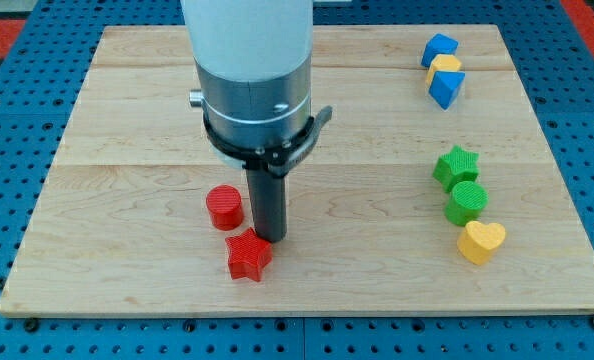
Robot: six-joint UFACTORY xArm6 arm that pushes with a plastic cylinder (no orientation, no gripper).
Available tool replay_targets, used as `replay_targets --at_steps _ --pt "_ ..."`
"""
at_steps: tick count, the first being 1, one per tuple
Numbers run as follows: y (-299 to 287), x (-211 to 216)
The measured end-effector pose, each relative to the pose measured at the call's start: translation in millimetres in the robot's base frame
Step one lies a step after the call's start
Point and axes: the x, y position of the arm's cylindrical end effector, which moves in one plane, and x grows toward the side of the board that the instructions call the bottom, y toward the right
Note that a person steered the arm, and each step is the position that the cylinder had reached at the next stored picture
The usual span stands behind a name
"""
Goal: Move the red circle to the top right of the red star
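The red circle (224, 207) lies on the wooden board, left of centre. The red star (248, 254) lies just below and to the right of it, close but apart. My tip (269, 237) rests on the board right of the red circle and at the red star's upper right edge, seeming to touch the star. The rod hangs from the white and grey arm body above.
At the view's top right are a blue block (439, 48), a yellow block (444, 67) and a second blue block (446, 89), packed together. At the right are a green star (457, 165), a green circle (467, 201) and a yellow heart (481, 241). The board (127, 120) ends near all frame sides.
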Motion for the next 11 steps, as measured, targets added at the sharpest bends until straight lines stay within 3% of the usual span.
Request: replay_targets --at_steps 1,2,3,6,9,11 --pt "-7.3 -52.8" --pt "-102.4 -78.1" --pt "-109.3 -17.5" --pt "-12.2 -37.3" --pt "-51.1 -53.3" --pt "-43.8 -42.3"
